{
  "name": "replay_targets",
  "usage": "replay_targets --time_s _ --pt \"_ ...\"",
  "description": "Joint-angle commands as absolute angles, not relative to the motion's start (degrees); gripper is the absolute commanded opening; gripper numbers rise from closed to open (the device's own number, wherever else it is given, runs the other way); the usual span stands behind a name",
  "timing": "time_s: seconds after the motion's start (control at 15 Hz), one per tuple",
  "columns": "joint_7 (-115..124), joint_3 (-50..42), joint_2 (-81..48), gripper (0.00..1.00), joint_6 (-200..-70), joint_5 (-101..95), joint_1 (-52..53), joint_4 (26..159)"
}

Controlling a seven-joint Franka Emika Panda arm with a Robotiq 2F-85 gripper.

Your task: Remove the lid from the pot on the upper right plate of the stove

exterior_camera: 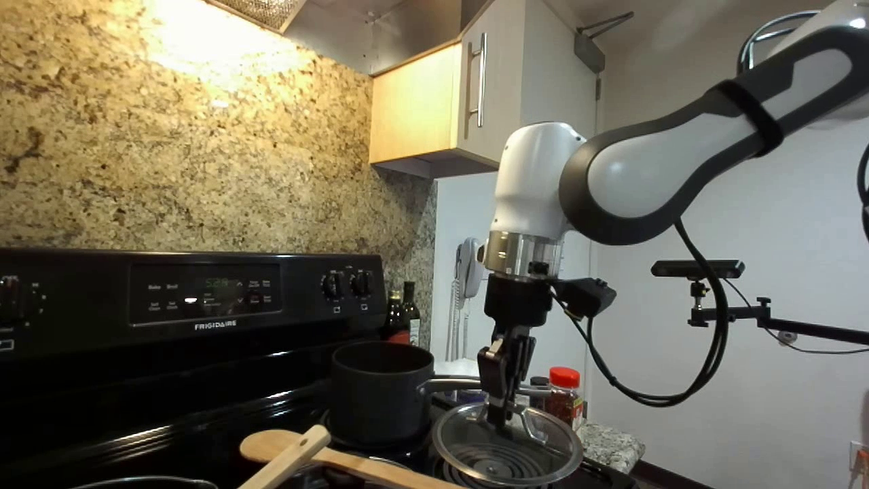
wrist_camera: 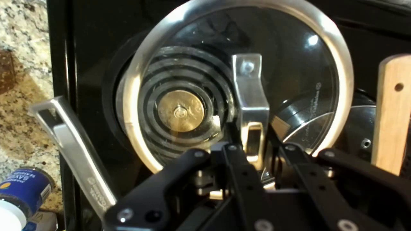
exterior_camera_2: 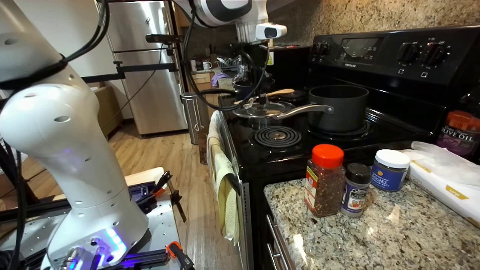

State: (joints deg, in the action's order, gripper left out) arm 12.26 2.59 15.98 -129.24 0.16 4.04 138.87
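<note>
In an exterior view, you have the gripper pointing down beside the uncovered pot; the lid is at its tips, off the pot; in an exterior view, you see the lid over the stove, partly behind the pot's handle. In the wrist view, your gripper is closed on the lid's metal handle; a coil burner shows through the glass; a wooden utensil lies past the lid, opposite the pot's handle.

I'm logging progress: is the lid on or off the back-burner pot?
Off: both exterior views show the pot uncovered; the gripper holds the lid apart from it.
</note>
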Motion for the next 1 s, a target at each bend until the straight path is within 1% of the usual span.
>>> replay_targets --time_s 0.0,0.4,0.93 --pt "9.81 2.15 17.35 0.10 -132.40 3.09 3.44 141.78" --pt "12.12 1.08 12.76 0.10 -136.27 2.01 0.85 140.45" --pt "8.62 -1.76 6.03 0.10 -139.69 7.10 0.32 137.36"
